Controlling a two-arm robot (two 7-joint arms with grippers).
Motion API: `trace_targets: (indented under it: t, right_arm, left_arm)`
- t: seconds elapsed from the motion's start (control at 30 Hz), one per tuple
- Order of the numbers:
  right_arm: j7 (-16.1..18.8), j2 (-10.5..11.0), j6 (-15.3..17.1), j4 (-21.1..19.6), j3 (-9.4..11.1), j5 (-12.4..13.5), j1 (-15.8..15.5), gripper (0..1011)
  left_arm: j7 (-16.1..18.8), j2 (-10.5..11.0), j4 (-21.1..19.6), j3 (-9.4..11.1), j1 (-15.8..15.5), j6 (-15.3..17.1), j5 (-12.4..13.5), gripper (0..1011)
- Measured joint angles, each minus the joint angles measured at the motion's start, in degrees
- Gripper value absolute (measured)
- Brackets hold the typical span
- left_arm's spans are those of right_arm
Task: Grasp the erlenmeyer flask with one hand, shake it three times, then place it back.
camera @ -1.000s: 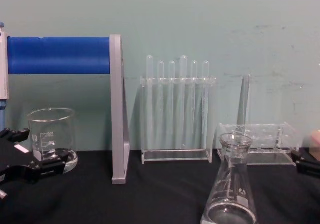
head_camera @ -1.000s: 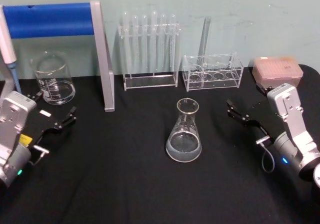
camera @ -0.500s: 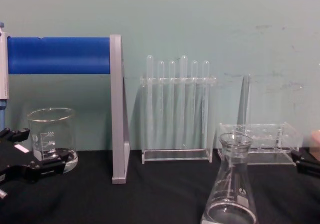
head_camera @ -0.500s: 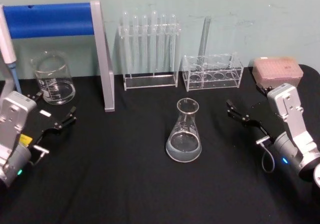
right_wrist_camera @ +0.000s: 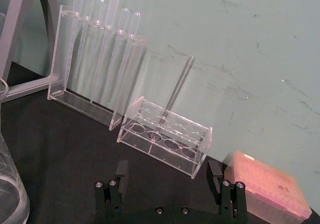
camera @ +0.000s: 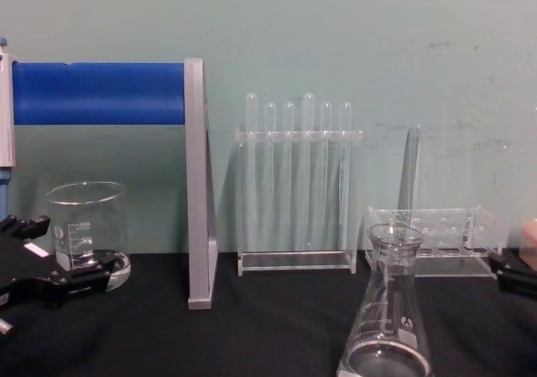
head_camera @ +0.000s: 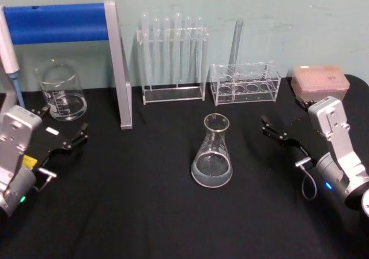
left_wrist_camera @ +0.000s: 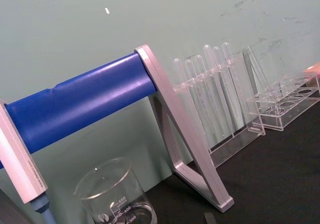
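Nothing moved in last second, so grasp not started. Erlenmeyer flask (head_camera: 212, 153) untouched mid-table. My right gripper (head_camera: 281, 129) spread wide, empty, hovering nearby. Left gripper (head_camera: 62, 133) parked, also unclenched.

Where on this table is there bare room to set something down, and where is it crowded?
Bare black cloth lies in front of the erlenmeyer flask, and between it and the left hand. A narrower gap separates it from the right hand. The back edge is crowded: beaker, blue stand, test tube racks.

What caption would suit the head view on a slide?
Erlenmeyer flask stands untouched mid-table between the open left gripper and open right gripper.
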Motion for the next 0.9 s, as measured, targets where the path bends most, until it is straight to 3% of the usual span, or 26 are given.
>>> trace_targets:
  t: [0.9]
  right_arm:
    - [0.0, 0.0, 0.0, 0.0, 0.0, 0.0, 0.0, 1000]
  left_arm:
    - [0.0, 0.0, 0.0, 0.0, 0.0, 0.0, 0.0, 1001]
